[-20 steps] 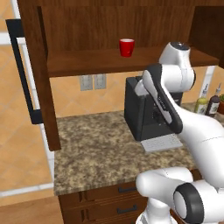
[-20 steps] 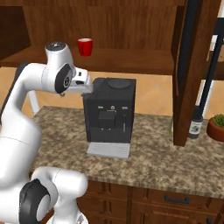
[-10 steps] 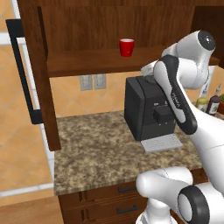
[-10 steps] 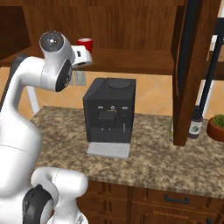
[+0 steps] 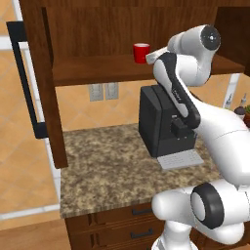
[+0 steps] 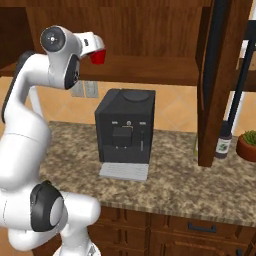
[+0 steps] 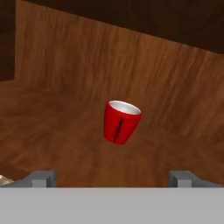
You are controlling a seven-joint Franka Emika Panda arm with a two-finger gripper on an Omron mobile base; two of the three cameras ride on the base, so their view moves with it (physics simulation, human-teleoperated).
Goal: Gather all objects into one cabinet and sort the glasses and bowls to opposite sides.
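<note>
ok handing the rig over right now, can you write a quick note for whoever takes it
Gripper: open, empty, aimed at the small bright red cup from short of it, fingers not yet around it.
Red cup: upright on the plank shelf of the dark brown wooden wall cabinet, doors open. The black coffee machine stands on the speckled granite counter below.
Done: nothing gripped; the cup already stands in the cabinet.
Left: probably close in and grip the cup, set it to one side of the shelf, then bring the other cups and bowl, which I cannot see from here.
</note>
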